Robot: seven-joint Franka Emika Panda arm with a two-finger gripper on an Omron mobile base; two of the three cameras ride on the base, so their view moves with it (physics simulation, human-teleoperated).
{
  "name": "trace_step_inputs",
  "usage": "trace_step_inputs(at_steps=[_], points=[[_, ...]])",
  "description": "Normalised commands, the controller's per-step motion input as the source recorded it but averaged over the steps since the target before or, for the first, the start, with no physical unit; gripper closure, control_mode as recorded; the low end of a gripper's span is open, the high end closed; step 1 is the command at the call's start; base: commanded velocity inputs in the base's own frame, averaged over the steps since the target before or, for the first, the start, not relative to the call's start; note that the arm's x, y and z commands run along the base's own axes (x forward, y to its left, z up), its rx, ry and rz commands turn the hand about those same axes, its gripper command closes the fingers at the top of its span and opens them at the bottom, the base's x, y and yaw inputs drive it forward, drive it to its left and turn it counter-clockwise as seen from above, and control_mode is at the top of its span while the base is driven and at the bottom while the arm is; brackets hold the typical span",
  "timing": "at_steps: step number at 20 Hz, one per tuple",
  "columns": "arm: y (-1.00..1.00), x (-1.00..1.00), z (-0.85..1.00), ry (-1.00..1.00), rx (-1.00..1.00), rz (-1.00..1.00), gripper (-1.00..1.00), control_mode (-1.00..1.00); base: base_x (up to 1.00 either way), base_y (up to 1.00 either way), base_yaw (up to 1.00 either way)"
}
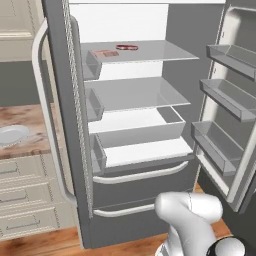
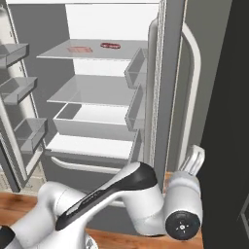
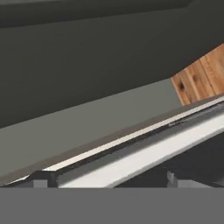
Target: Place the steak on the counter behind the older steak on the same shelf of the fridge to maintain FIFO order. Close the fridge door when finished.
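While your fridge (image 1: 75,125) stands wide open, the steak (image 1: 127,47) sits behind the older steak (image 1: 105,53) on the top shelf (image 1: 160,50); can't tell your gripper's grip.

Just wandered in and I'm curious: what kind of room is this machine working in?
A rendered home kitchen, it seems: an open French-door fridge with meat on its top shelf, and a marbled counter over cream drawers.
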Motion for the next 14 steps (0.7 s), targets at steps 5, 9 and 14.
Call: trace_step_inputs(at_steps=[5,9,14], points=[[-0.28,0.18,-0.17,0.00,0.00,0.02,-1.00,-1.00,0.00,0.00,0.00],[-0.08,0.36,-0.15,0.00,0.00,0.10,-1.00,-1.00,0.00,0.00,0.00],[-0.03,0.30,-0.16,-0.01,-0.02,0.15,-1.00,-1.00,0.00,0.00,0.00]])
